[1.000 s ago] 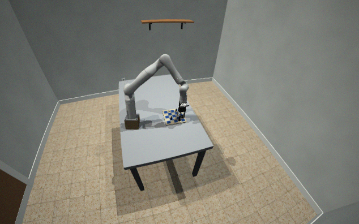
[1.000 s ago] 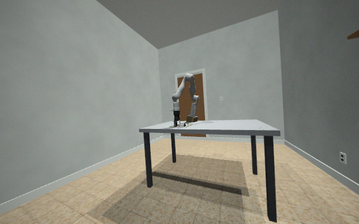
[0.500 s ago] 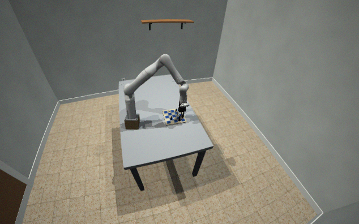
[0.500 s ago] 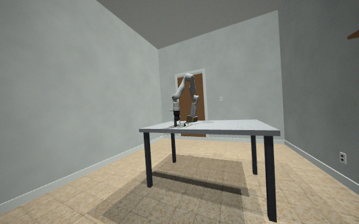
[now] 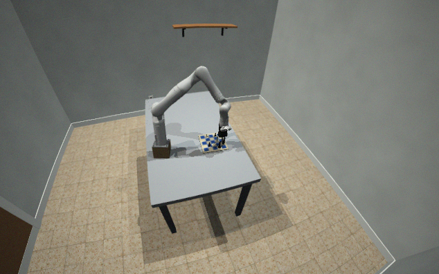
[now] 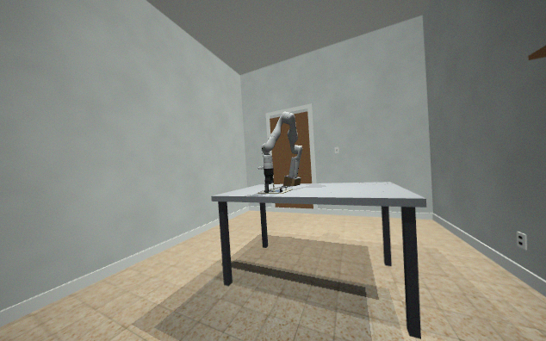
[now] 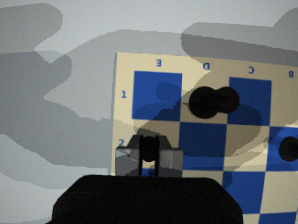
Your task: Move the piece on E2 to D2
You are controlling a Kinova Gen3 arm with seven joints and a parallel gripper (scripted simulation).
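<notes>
The pincer point(image 7: 149, 157) is gripping a dark chess piece point(image 7: 148, 143) on the chessboard point(image 7: 127, 119) near the worktop's point(image 5: 197, 173) right edge.
</notes>
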